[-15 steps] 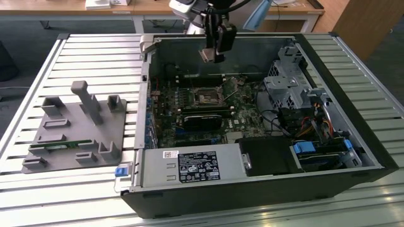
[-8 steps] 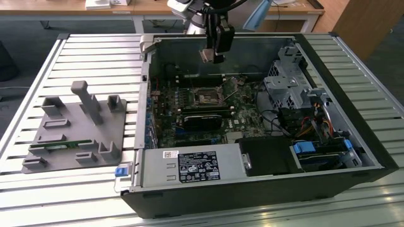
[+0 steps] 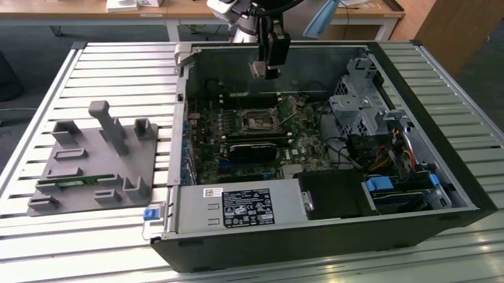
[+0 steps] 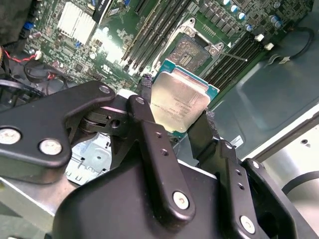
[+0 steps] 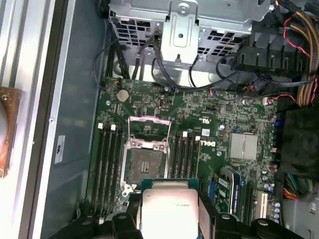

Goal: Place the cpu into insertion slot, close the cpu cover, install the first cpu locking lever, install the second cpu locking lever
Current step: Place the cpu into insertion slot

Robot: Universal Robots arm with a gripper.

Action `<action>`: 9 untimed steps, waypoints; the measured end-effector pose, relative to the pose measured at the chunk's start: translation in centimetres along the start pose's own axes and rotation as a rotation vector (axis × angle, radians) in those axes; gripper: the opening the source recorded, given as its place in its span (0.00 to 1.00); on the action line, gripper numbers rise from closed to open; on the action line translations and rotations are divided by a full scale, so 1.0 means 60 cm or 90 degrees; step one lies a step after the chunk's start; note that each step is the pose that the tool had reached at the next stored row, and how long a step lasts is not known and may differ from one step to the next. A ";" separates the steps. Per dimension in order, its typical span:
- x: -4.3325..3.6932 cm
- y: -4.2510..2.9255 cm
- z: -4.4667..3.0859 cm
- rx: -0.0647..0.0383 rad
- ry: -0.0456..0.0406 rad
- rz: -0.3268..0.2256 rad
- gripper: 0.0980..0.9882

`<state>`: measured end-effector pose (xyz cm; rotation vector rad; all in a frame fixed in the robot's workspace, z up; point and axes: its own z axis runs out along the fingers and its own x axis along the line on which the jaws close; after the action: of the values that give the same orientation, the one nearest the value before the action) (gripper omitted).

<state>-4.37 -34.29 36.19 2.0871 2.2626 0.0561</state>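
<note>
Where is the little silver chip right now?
The cpu is clamped between the arm's black fingers, held in the air over the open computer case. In the second wrist view it hangs above the empty insertion slot, not touching it.

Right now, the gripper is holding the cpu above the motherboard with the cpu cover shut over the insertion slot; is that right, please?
Not quite: the cpu cover stands open, leaving the insertion slot bare, as the first wrist view shows. The gripper does hold the cpu above the motherboard.
</note>
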 end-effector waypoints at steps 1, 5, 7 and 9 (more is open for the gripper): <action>0.000 0.000 0.000 0.000 -0.0005 0.004 0.50; 0.000 0.000 0.000 0.000 -0.0015 0.019 0.50; 0.000 0.000 0.001 0.001 -0.0019 0.024 0.50; 0.000 0.000 0.001 0.001 -0.0022 0.028 0.50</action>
<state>-4.37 -34.27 36.12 2.1365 2.2146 0.0536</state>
